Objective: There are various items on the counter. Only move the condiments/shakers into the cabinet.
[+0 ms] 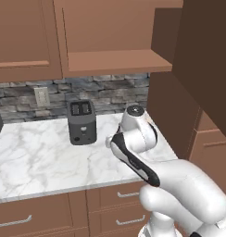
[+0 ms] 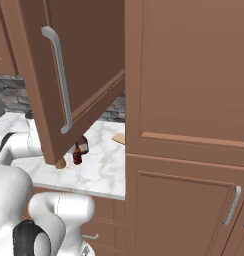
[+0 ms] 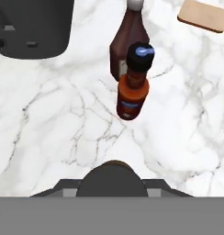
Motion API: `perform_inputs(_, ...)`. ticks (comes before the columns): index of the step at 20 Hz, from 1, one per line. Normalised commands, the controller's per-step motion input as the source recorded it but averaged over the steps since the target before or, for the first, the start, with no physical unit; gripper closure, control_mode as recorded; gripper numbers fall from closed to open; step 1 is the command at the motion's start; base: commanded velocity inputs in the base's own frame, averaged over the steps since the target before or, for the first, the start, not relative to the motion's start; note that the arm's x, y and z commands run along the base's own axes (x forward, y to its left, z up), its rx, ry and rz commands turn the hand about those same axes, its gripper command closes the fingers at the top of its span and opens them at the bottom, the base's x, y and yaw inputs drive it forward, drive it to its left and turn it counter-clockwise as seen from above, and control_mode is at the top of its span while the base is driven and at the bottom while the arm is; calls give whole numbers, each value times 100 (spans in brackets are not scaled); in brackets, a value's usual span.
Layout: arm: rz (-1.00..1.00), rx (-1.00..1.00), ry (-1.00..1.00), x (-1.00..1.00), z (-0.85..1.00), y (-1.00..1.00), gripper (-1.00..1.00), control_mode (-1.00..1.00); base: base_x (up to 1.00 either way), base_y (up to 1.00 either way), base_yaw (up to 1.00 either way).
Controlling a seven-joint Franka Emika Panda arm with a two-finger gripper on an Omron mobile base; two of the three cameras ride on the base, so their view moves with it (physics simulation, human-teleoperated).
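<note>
The jaws are clamped on the tan shaker [image 3: 114,175]. In the hand view its dark round cap fills the gap between the two finger tips [image 3: 63,187], which press against it on either side. In the right base view the shaker's tan foot [image 2: 60,163] shows just under the lower corner of the open cabinet door [image 2: 89,60], toward the front edge of the worktop [image 2: 101,170]. I cannot tell whether it touches the marble.

The dark red-labelled bottle [image 3: 133,87] with its black cap stands upright just beyond the shaker. The reddish-brown pale-capped bottle [image 3: 127,39] stands right behind it, so close that the two overlap in the hand view. In the right base view both bottles [image 2: 79,150] stand beside the shaker, partly hidden by the door, in the right half of the worktop.

The flat tan slab [image 3: 203,16] lies at the right end of the worktop, near the tall wooden unit [image 2: 189,125]. It lies apart from the bottles.

The dark grey toaster [image 1: 81,121] stands upright at the back edge of the worktop [image 1: 36,162], against the stone wall [image 1: 105,90] and near a wall socket [image 1: 41,96]. It stands well left of the bottles.

Above, the cabinet [image 1: 117,28] is open, its plain wooden shelf [image 1: 117,61] bare wood. The white arm [image 1: 133,139] bends down over the right part of the worktop.
</note>
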Motion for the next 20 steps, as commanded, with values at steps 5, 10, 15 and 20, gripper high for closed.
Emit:
perform_inputs(5, 0, 12, -1, -60, 100, -3, 100, -100, 0, 0, 0)
perform_inputs(10, 6, 12, -1, -47, 100, -8, 100, -100, 0, 0, 0)
perform_inputs(15, 10, 8, -4, -29, 100, -5, 100, -100, 0, 0, 0)
perform_inputs(20, 1, -3, -2, -1, 100, 0, 100, -100, 0, 0, 0)
